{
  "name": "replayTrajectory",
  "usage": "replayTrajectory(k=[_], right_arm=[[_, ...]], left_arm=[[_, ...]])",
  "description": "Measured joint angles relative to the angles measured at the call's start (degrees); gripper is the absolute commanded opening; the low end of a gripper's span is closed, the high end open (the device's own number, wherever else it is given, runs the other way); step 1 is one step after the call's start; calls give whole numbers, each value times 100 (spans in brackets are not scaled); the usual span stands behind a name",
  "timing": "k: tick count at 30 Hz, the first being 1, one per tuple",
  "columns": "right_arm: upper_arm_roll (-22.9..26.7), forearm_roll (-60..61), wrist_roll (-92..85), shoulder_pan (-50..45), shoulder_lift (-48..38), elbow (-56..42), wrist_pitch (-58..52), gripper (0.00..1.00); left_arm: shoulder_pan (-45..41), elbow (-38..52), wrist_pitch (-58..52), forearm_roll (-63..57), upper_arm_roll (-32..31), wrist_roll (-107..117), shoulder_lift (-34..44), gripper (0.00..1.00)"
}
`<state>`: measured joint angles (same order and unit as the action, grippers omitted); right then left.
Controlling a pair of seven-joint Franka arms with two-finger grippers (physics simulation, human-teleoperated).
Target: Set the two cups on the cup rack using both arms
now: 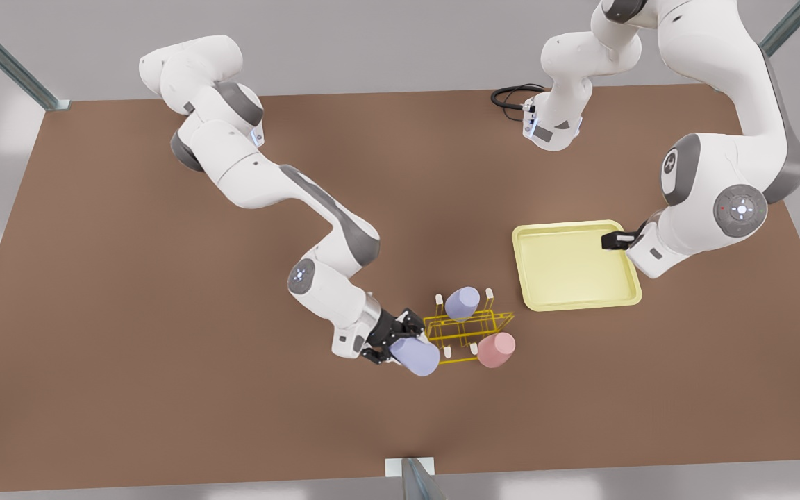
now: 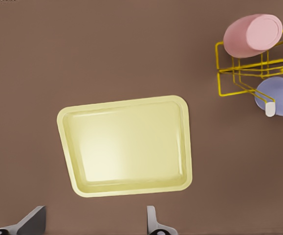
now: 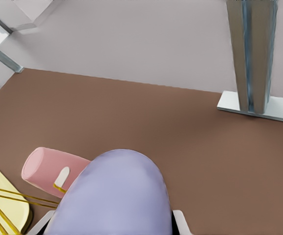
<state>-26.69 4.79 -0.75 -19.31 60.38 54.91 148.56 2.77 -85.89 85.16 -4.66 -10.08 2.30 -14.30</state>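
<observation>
The right gripper (image 1: 400,344) is sitting low over the bench (image 1: 164,333), near the middle of the edge that carries the metal post (image 1: 414,476), with its black fingers clamped on a lavender cup (image 1: 415,355) that is lying tilted, its closed end pointing toward that same edge. In the right wrist view the held lavender cup (image 3: 113,196) is bulging up between the fingertips (image 3: 183,221), and the salmon-pink cup (image 3: 51,170) is showing just beyond it with a white-tipped peg (image 3: 62,177) in front of it. The cup rack (image 1: 466,328) is standing just beside the held cup, toward the front view's right. A second lavender cup (image 1: 462,303) is sitting mouth-down on the rack's far side, and the salmon-pink cup (image 1: 496,349) is sitting on a peg at the rack's near corner, leaning outward. A pale yellow tray (image 1: 576,265) is lying near the rack, closer to the bench's edge on the front view's right, apart from the rack. The left gripper (image 1: 619,239) is hovering above the tray's rim on that side; in the left wrist view its fingers (image 2: 153,223) are standing apart, with nothing between them, over the tray (image 2: 126,146), while the cup rack (image 2: 249,71) with the salmon-pink cup (image 2: 252,35) and the second lavender cup (image 2: 278,97) is showing off to one side.
</observation>
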Motion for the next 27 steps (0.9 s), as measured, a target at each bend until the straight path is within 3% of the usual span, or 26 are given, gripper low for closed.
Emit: replayTrajectory(k=[10, 27], right_arm=[[-167, 693, -28, -83, 114, -73, 334, 82], [-156, 782, -157, -239, 374, -74, 629, 82]], left_arm=[[-56, 6, -45, -13, -12, -498, 5, 100], [-83, 0, -95, -10, -18, -899, -33, 100]])
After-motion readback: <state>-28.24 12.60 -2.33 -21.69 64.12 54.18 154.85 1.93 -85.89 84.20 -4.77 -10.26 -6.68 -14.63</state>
